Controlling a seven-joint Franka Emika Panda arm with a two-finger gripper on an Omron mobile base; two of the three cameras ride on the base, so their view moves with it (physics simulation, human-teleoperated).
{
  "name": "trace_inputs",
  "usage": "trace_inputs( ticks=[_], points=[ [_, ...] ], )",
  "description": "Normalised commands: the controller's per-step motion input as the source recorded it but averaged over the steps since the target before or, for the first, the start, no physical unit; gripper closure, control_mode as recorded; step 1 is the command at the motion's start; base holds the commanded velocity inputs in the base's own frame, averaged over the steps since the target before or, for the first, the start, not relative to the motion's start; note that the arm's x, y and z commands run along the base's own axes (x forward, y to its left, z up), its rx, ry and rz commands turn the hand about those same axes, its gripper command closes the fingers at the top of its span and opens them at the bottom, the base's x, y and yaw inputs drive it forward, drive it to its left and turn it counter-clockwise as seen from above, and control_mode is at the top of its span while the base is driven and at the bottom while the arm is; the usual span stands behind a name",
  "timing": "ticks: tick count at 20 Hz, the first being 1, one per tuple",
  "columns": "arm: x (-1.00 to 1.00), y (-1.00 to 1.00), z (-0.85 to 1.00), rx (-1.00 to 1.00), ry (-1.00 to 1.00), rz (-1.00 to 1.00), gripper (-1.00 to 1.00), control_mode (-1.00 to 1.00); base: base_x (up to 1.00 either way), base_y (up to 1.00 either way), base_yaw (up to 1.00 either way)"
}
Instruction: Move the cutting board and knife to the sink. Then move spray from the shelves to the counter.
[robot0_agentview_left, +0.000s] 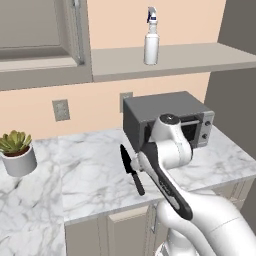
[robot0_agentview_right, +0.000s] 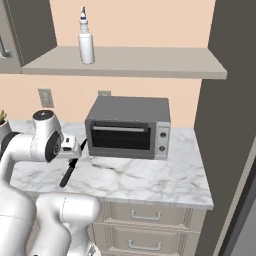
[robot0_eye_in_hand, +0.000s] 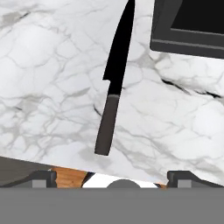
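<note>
gripper (robot0_eye_in_hand: 111, 178) spread wide above knife (robot0_eye_in_hand: 114, 83) on marble counter (robot0_eye_in_hand: 52, 78) beside toaster oven (robot0_agentview_right: 128, 127).

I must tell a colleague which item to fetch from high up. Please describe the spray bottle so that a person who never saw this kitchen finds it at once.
Look at the long grey shelf on the peach wall, above the marble counter and the toaster oven. Near its left part stands the spray bottle, upright. It is tall, white and opaque, with a white and blue trigger top; no other bottle is in view.

Knife (robot0_agentview_left: 131, 169) flat on the counter (robot0_agentview_left: 90, 170), left of the toaster oven (robot0_agentview_left: 167, 117); spray (robot0_agentview_left: 151, 42) on the shelves (robot0_agentview_left: 200, 57) above; potted plant (robot0_agentview_left: 17, 150) far left
</note>
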Motion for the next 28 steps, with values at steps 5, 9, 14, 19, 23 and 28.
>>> trace_inputs(
  ticks=[5,9,14,19,23,28],
  points=[
    [0.21,0.27,-0.30,-0.02,0.09,-0.17,-1.00,-1.00,0.00,0.00,0.00],
    [0.13,0.14,-0.38,-0.04,0.13,-0.17,-1.00,-1.00,0.00,0.00,0.00],
    [0.17,0.00,-0.41,-0.01,0.11,-0.07,-1.00,-1.00,0.00,0.00,0.00],
    [0.21,0.00,-0.38,0.00,0.07,0.00,-1.00,-1.00,0.00,0.00,0.00],
    [0.15,0.02,-0.41,0.00,0.00,0.00,-1.00,-1.00,0.00,0.00,0.00],
    [0.09,0.00,-0.36,0.00,0.00,0.00,-1.00,-1.00,0.00,0.00,0.00]
  ],
)
